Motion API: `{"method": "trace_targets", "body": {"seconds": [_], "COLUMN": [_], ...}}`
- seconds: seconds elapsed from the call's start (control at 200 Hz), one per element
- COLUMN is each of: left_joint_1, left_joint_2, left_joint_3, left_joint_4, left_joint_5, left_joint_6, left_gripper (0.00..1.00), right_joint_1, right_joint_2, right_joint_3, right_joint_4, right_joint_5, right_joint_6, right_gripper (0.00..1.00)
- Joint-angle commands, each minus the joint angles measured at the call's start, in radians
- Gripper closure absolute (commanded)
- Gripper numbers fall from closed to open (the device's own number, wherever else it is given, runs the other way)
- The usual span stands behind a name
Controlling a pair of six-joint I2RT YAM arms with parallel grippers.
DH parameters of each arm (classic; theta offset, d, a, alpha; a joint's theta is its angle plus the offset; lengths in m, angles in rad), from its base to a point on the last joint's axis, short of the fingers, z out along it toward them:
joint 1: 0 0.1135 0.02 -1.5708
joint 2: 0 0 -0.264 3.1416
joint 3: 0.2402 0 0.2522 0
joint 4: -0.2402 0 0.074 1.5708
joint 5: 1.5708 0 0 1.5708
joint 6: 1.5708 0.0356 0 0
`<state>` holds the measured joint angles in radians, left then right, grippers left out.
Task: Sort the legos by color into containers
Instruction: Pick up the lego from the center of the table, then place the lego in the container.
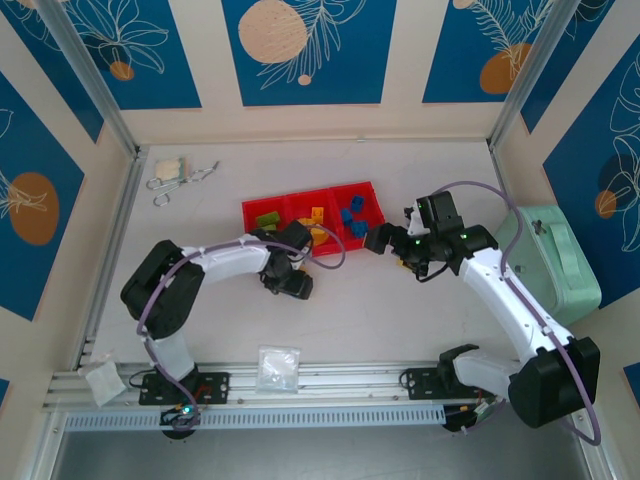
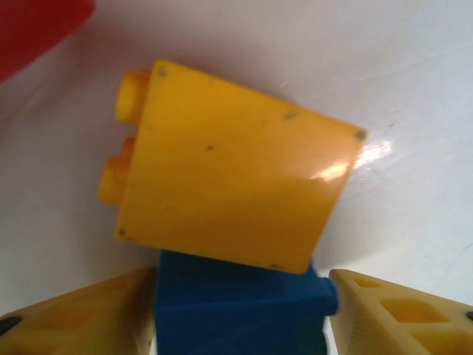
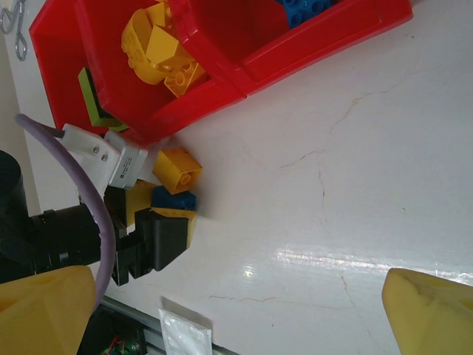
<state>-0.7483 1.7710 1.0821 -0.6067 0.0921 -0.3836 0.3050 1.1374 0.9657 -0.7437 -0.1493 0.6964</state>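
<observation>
The red tray lies at mid-table. Its compartments hold green legos, yellow legos and blue legos. Just in front of the tray, a yellow lego and a blue lego lie together on the table. My left gripper is down over them, its yellow fingers closing on both sides of the blue lego. My right gripper hovers open and empty by the tray's right end.
A mint-green case stands at the right edge, close to the right arm. A clear plastic bag lies near the front rail. Metal clips and a white bundle sit at the back left.
</observation>
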Motion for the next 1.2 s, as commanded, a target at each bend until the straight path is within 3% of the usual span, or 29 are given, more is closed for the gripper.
{"method": "trace_targets", "body": {"seconds": [0.0,0.135,0.375,0.555,0.69,0.86,1.04,1.191], "left_joint_1": [-0.008,-0.009,-0.01,-0.008,0.004,0.028,0.035,0.036], "left_joint_2": [-0.024,-0.011,-0.116,-0.227,-0.223,-0.031,0.257,0.439], "left_joint_3": [-0.018,0.01,0.027,0.134,0.264,0.522,0.882,1.088], "left_joint_4": [-0.016,-0.037,-0.072,-0.129,-0.083,-0.015,-0.037,-0.076], "left_joint_5": [0.016,0.021,-0.015,-0.088,-0.128,-0.083,-0.009,0.008], "left_joint_6": [-0.01,-0.008,-0.021,-0.03,-0.031,-0.014,-0.014,-0.019], "left_gripper": [0.46,0.54,0.79,0.85,0.87,0.88,0.88,0.85], "right_joint_1": [-0.005,-0.004,-0.003,-0.012,-0.044,-0.099,-0.194,-0.26], "right_joint_2": [-0.001,-0.005,-0.01,-0.037,-0.086,-0.19,-0.277,-0.319], "right_joint_3": [-0.021,-0.028,-0.019,0.015,0.027,-0.02,-0.034,-0.042], "right_joint_4": [0.01,0.014,0.007,-0.003,0.003,0.016,-0.035,-0.079], "right_joint_5": [-0.033,-0.035,-0.027,0.026,0.065,0.082,0.063,0.023], "right_joint_6": [-0.01,-0.006,-0.008,-0.009,0.0,0.025,-0.008,-0.041], "right_gripper": [0.0,0.0,0.0,0.0,0.0,0.0,0.0,0.0]}}
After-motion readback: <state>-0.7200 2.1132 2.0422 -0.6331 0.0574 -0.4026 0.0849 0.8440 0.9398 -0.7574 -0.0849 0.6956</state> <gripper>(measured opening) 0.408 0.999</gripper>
